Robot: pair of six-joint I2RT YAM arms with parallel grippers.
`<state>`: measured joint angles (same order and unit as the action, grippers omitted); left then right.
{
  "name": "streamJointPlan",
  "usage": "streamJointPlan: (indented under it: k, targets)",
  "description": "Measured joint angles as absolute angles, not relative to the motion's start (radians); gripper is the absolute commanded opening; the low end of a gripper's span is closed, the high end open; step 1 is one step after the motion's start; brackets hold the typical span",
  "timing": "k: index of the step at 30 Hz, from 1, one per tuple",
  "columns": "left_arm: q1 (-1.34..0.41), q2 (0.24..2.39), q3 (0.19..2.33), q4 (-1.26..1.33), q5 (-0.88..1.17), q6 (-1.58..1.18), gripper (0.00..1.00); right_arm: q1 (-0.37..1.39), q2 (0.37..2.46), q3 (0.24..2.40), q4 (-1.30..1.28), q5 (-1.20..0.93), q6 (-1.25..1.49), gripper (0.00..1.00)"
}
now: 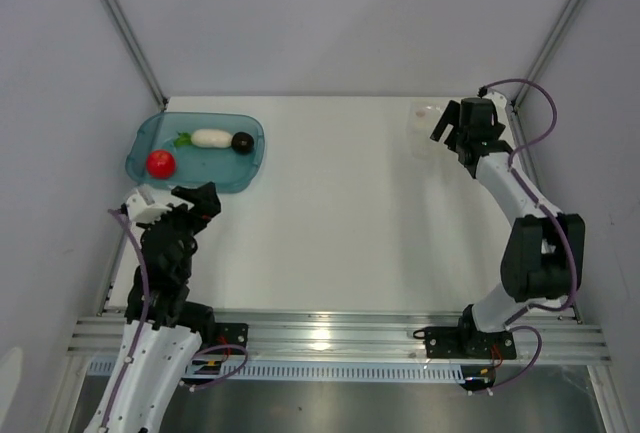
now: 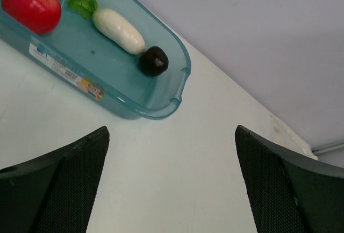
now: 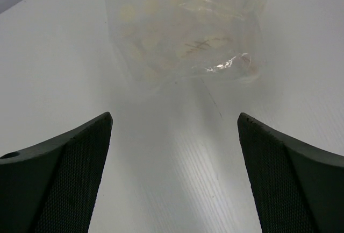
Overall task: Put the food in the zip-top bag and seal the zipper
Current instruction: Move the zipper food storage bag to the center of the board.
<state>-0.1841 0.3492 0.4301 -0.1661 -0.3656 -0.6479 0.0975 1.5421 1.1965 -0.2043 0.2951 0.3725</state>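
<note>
The red tomato, the white radish with green leaves and the dark round piece lie in the teal tray at the back left; they show in the left wrist view too: tomato, radish, dark piece. The clear zip-top bag lies flat at the back right, also seen in the right wrist view. My left gripper is open and empty just in front of the tray. My right gripper is open and empty beside the bag. The zipper is not discernible.
White walls with metal corner posts close in the table on three sides. An aluminium rail carrying both arm bases runs along the near edge.
</note>
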Motion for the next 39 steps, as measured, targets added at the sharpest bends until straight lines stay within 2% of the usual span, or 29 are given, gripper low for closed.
streamJointPlan:
  k: [4, 9, 14, 17, 21, 23, 26, 27, 30, 31, 35, 39]
  targets:
    - [-0.184, 0.31, 0.53, -0.33, -0.319, -0.732, 0.99, 0.058, 1.703, 1.327, -0.292, 0.248, 0.424, 0.96]
    - [-0.184, 0.294, 0.574, -0.368, -0.152, -0.717, 0.99, 0.012, 1.857, 1.45, -0.382, 0.149, 0.553, 0.92]
    - [-0.187, 0.299, 0.583, -0.373, -0.037, -0.671, 1.0, 0.014, 1.919, 1.505, -0.428, 0.095, 0.701, 0.91]
    - [-0.191, 0.303, 0.593, -0.373, -0.002, -0.651, 1.0, 0.019, 1.938, 1.52, -0.44, 0.088, 0.764, 0.84]
    - [-0.194, 0.308, 0.601, -0.378, 0.028, -0.633, 0.99, 0.025, 1.993, 1.559, -0.439, 0.09, 0.825, 0.81]
    - [-0.194, 0.325, 0.616, -0.397, 0.04, -0.627, 0.99, 0.027, 2.013, 1.559, -0.443, 0.099, 0.842, 0.74]
    - [-0.194, 0.37, 0.65, -0.415, 0.068, -0.626, 0.99, 0.027, 2.037, 1.558, -0.437, 0.104, 0.853, 0.57]
    - [-0.194, 0.385, 0.657, -0.416, 0.081, -0.626, 0.99, 0.027, 2.043, 1.556, -0.431, 0.105, 0.853, 0.45]
    - [-0.194, 0.426, 0.666, -0.424, 0.12, -0.628, 0.99, 0.027, 2.055, 1.548, -0.414, 0.102, 0.837, 0.26]
    - [-0.194, 0.436, 0.666, -0.43, 0.135, -0.628, 0.99, 0.03, 2.055, 1.543, -0.409, 0.101, 0.825, 0.23]
    - [-0.194, 0.451, 0.666, -0.44, 0.176, -0.628, 0.98, 0.045, 2.049, 1.507, -0.372, 0.1, 0.748, 0.0]
    - [-0.194, 0.45, 0.666, -0.446, 0.196, -0.628, 0.98, 0.072, 1.997, 1.438, -0.368, 0.062, 0.638, 0.0]
